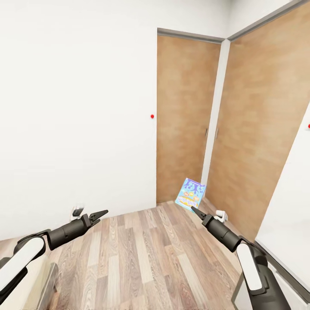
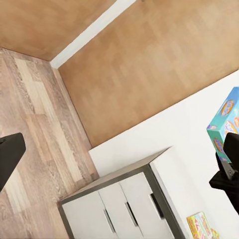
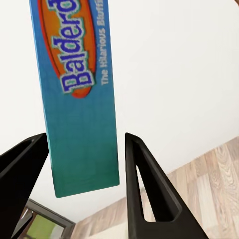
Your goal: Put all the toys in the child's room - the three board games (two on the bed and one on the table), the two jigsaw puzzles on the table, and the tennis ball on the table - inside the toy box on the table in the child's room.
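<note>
Open floor [image 1: 142, 254] is left free between both arms, while passage ahead is blocked by the white wall [image 1: 77, 120] and wooden doors [image 1: 189, 116].

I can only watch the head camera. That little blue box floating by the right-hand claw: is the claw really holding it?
Observer: Yes. In the right wrist view the blue board game stands edge-on between the two fingers of the right gripper.
Operator: Does it have a name?
Observer: Its edge reads "Balderd", then the frame cuts it off.
Operator: Anything to the side I'm missing?
Observer: The left wrist view shows a white cabinet with handled fronts, and a green-edged colourful box lying near it.
</note>
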Available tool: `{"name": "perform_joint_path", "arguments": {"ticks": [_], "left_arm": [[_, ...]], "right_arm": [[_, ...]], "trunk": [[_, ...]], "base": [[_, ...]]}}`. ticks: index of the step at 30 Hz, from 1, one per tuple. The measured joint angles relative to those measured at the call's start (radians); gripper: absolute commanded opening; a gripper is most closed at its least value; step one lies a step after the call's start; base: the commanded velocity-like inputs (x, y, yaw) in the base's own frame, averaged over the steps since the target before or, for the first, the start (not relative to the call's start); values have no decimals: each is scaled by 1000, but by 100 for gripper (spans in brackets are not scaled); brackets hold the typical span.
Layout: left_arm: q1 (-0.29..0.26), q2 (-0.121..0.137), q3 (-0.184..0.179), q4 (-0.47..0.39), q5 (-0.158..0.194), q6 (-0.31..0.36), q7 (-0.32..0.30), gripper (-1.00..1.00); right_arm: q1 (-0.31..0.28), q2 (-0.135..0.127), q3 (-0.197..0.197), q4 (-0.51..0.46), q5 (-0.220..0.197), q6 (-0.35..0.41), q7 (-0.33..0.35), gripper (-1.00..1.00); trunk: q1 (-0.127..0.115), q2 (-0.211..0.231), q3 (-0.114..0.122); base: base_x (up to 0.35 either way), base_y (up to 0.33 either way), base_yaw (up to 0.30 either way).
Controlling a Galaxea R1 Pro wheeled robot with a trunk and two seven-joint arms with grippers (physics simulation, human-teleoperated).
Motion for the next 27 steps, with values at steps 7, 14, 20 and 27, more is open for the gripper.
{"name": "perform_joint_path", "arguments": {"ticks": [7, 14, 20, 27], "left_arm": [[0, 0, 1, 0, 0, -1, -2, 100], [0, 0, 2, 0, 2, -1, 0, 100], [0, 0, 1, 0, 2, 0, 1, 100], [0, 0, 1, 1, 2, -1, 2, 100]], "right_arm": [[0, -1, 0, 1, -1, 1, 1, -100], [0, 1, 0, 0, -3, -1, 2, -100], [0, 0, -1, 1, -3, -2, 2, -100], [0, 1, -1, 2, -1, -3, 4, -100]], "trunk": [[0, 0, -12], [0, 0, -19], [0, 0, -20], [0, 0, -20]], "base": [[0, 0, -30], [29, 21, -65], [214, 163, -104], [249, 67, -262]]}}
